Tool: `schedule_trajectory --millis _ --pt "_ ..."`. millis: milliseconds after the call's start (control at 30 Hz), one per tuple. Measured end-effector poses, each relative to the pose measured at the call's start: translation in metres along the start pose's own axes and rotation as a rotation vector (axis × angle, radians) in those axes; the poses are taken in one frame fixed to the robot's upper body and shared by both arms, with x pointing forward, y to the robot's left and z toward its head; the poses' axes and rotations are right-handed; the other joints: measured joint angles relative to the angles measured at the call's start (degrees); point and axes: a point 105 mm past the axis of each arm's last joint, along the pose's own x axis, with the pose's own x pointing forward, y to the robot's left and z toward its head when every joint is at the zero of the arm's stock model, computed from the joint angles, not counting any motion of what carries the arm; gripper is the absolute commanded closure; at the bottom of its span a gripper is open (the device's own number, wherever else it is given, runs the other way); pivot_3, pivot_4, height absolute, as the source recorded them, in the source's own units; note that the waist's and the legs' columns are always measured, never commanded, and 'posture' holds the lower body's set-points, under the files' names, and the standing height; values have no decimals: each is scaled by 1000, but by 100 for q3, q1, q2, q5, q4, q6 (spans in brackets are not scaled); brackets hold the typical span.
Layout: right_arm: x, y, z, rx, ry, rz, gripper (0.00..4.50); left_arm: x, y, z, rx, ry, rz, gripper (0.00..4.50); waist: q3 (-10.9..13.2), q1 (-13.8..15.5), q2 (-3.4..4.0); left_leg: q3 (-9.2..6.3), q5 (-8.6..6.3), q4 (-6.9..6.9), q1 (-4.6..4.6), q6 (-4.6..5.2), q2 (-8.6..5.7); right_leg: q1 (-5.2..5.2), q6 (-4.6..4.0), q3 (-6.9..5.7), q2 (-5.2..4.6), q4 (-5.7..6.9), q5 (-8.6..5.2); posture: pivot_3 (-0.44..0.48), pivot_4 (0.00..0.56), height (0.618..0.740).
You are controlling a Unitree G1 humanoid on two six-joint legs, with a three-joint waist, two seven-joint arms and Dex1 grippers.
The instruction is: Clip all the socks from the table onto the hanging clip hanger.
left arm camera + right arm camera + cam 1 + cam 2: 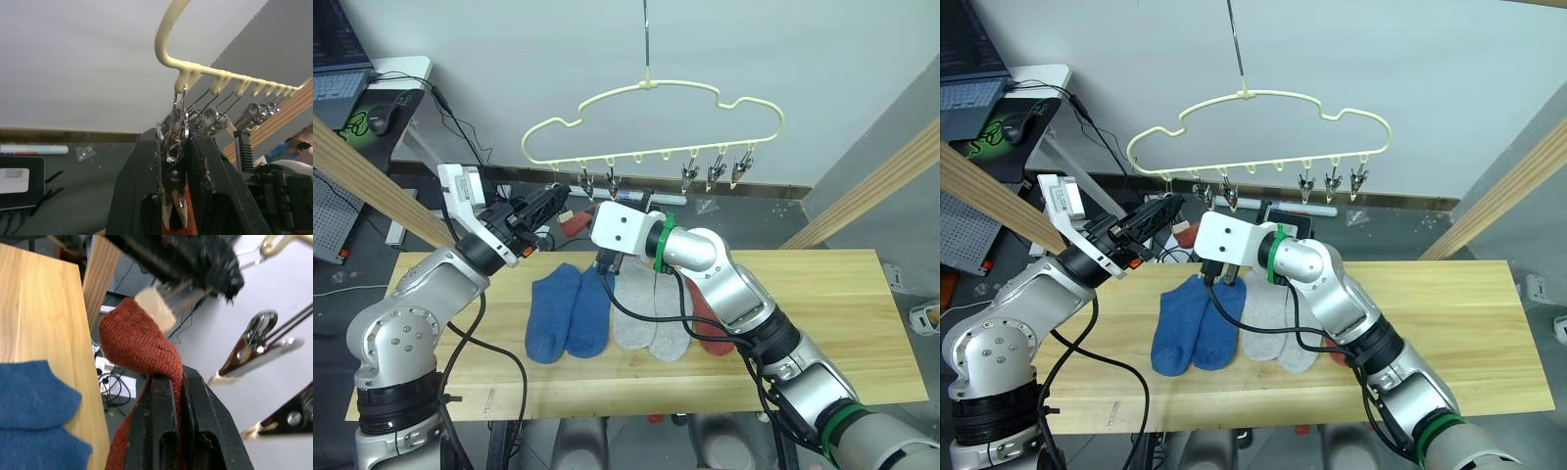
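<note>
The pale yellow clip hanger [651, 98] hangs from a thin hook over the table's [822, 313] far edge. My left gripper [173, 142] is shut on its leftmost clip [177, 122]. My right gripper [177, 379] is shut on a rust red sock [139, 342] and holds it up beside that clip. The sock's top edge touches the clip's cream tips [155, 308]. On the table lie two blue socks [568, 311], two light grey socks [646, 315] and one more rust red sock [710, 331], partly hidden by my right arm.
Several free silver clips [715, 171] hang along the hanger's lower edge. Slanted wooden frame poles stand at the left [372, 181] and right [871, 191]. A desk with a mouse [380, 119] is at the back left.
</note>
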Motion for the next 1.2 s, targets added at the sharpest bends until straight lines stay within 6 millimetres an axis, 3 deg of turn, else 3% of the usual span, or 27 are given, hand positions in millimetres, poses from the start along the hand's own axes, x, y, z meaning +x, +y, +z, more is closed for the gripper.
schedule_trajectory --millis 367,667,1200 --pt "-3 -8 6 -41 -30 -88 4500 0 3 2 -32 -8 1 4138 -1 -1 -2 0 1 1 0 -1 -2 0 0 -1 0 0 0 -92 322 735" --pt "-6 21 -4 -129 -19 24 4500 2 2 3 -43 -7 1 4138 -2 -3 -4 1 1 3 0 -1 -1 0 0 1 0 2 0 -88 323 735" --pt "1 0 9 -149 -74 -128 4500 1 0 3 -55 0 -7 4138 -5 2 -9 0 2 5 0 -3 -2 1 0 -1 0 4 0 -84 322 735"
